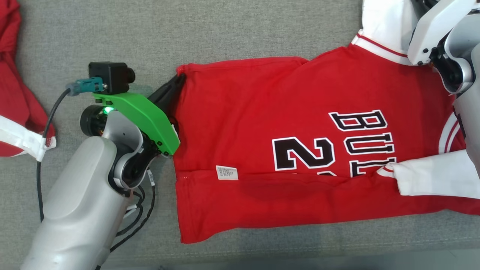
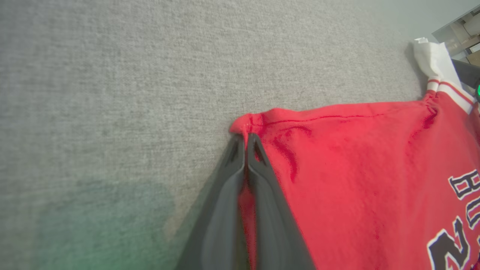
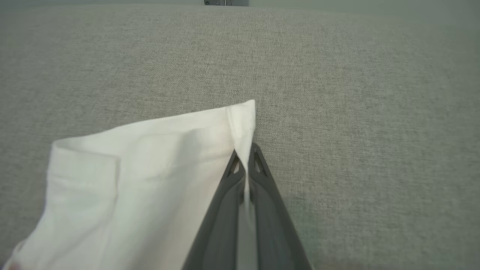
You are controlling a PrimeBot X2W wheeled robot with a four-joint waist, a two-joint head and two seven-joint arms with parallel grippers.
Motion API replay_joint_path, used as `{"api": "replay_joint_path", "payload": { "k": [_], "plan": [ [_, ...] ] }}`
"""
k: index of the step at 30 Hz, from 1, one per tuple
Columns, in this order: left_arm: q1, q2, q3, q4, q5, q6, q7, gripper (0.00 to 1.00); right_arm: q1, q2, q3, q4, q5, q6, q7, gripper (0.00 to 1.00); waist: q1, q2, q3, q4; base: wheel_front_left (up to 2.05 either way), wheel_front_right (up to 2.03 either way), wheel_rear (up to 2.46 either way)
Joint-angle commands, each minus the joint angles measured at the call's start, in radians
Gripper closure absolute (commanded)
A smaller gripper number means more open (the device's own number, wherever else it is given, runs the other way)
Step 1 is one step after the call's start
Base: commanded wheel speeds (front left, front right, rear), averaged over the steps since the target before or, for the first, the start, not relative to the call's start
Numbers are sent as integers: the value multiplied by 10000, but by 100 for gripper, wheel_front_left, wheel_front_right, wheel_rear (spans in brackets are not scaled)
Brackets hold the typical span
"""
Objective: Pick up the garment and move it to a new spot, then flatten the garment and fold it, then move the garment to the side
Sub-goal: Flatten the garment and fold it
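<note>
1. Jersey (image 1: 285, 112) flat on counter (image 1: 225, 30), well apart from spare red garment (image 1: 15, 93).
2. Left claw (image 2: 245, 139) pinched shut on hem corner (image 2: 242, 125), right claw (image 3: 245, 154) shut on white sleeve (image 3: 150, 168).
3. Risk: shallow pinches slip; uneven pull skews fold.

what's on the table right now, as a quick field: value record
surface: grey cloth top
jersey: red, lying flat and sideways, hem toward the robot's left, near long edge folded over, label showing
left gripper: shut on the jersey's far hem corner
right gripper: shut on the corner of a white sleeve
other: second red garment at the far left, apart from the jersey
</note>
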Motion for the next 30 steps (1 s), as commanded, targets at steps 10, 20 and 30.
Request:
{"api": "replay_joint_path", "payload": {
  "k": [10, 20, 30],
  "plan": [
    [569, 99, 64, 85, -456, -149, -74, 100, 201, -8, 112, 313, 636, -17, -1021, 100, -1, 84, -884, -504, 0, 0, 0],
    [1331, 714, 683, -971, -477, 293, -630, 100, 1220, -489, 727, -788, 1764, -17, -1448, 100, -1, 84, -2035, -756, 0, 0, 0],
    [2768, 1136, 696, -2698, -582, 788, -583, 100, 3228, -1298, 439, -2711, 2655, -17, -1316, 100, -1, 84, -2954, -966, 0, 0, 0]
  ]
}}
